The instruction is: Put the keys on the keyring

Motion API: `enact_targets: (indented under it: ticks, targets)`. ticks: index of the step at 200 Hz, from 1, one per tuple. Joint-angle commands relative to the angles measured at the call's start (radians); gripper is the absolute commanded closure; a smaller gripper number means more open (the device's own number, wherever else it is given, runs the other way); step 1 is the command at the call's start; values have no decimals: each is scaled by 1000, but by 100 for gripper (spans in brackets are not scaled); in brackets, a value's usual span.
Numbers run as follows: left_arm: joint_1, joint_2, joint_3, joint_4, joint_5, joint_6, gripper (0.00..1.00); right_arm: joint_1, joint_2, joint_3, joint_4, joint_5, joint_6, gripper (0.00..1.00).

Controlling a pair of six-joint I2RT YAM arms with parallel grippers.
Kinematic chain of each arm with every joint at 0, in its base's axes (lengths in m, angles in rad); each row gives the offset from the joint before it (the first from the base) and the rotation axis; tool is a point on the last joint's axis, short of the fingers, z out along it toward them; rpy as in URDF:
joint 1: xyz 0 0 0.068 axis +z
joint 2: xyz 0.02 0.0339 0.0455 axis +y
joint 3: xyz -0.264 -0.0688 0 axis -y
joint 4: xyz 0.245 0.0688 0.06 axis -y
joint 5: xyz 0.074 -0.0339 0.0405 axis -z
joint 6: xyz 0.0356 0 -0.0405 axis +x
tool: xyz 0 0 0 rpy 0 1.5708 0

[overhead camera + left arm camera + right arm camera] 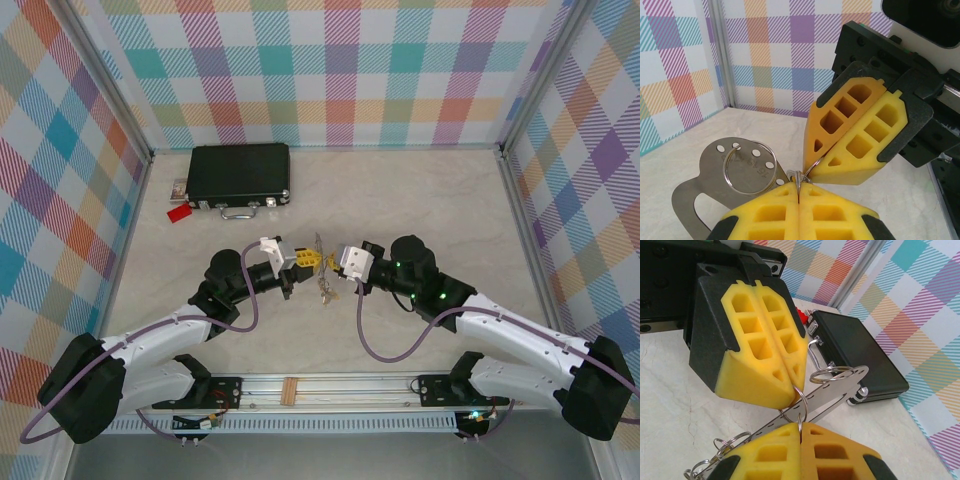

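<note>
The keyring (803, 401), a thin silver loop, hangs in the air between my two grippers over the middle of the table. My right gripper (800, 424) is shut on its lower edge and my left gripper (793, 386) is shut on its upper edge. In the left wrist view my left gripper (799, 186) pinches a thin metal edge, and the right gripper (813, 166) clamps the ring's arc. A flat steel plate with holes (840, 385) hangs from the ring. The two grippers (318, 262) meet tip to tip, and a small metal bunch (324, 289) dangles below; whether it holds the keys I cannot tell.
A black case (240, 174) with a silver handle lies at the back left, a small red tag (180, 212) beside it. Checked walls close the table on three sides. More small rings (731, 442) hang on the plate's low end.
</note>
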Motion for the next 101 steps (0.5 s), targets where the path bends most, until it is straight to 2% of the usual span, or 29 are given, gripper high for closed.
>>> enact_targets:
  ticks: [1,101]
  targets:
    - [-6,-31,20,33,7,11,100,11,-19,16,8,32,-31,100]
    - [-6,-33,19,34,13,11,100,21,-25,6,34,69,-40,100]
